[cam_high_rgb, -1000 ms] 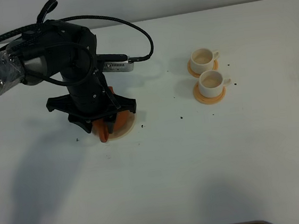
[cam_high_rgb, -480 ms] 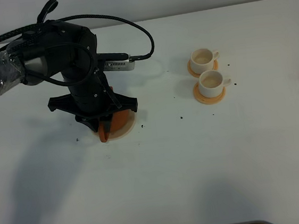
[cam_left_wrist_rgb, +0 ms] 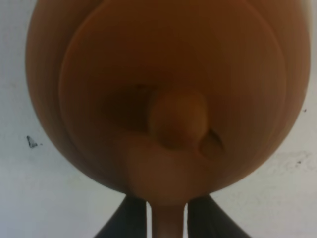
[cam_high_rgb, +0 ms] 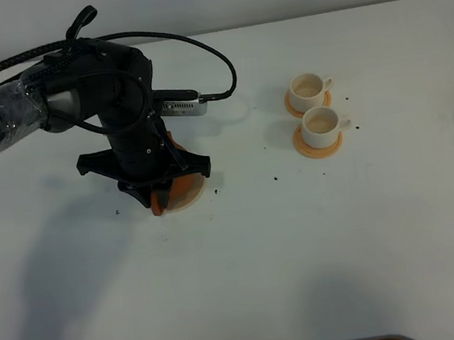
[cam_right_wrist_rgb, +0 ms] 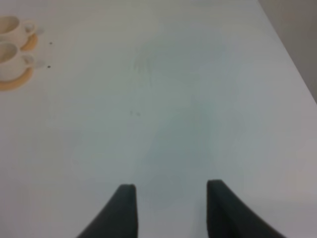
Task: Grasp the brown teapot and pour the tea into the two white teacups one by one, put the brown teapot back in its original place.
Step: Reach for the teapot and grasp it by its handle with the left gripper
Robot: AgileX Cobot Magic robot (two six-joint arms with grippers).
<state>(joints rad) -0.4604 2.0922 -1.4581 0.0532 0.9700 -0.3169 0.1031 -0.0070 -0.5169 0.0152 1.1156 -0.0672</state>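
Left claw [cam_left_wrist_rgb: 167, 219] is clamped on the loop handle [cam_left_wrist_rgb: 167, 225] of the brown teapot [cam_left_wrist_rgb: 168, 89], one dark finger [cam_left_wrist_rgb: 131, 223] on each side with only thin slivers of light between. Wrist view looks straight down on the lid and its knob [cam_left_wrist_rgb: 176, 119]. From the high camera the arm covers most of the pot. The reddish body peeks out under the claw, sitting on the beige disc [cam_high_rgb: 198, 195] at the left-centre of the tabletop [cam_high_rgb: 316, 242]. Both white teacups [cam_high_rgb: 309, 87] [cam_high_rgb: 320, 125] are well apart to the right, each on an orange coaster [cam_high_rgb: 316, 152], one just behind the other. Small dark specks lie on the tabletop. Right claw [cam_right_wrist_rgb: 168, 193]: fingers [cam_right_wrist_rgb: 124, 208] apart, nothing between, over bare tabletop with the cups far off at one corner.
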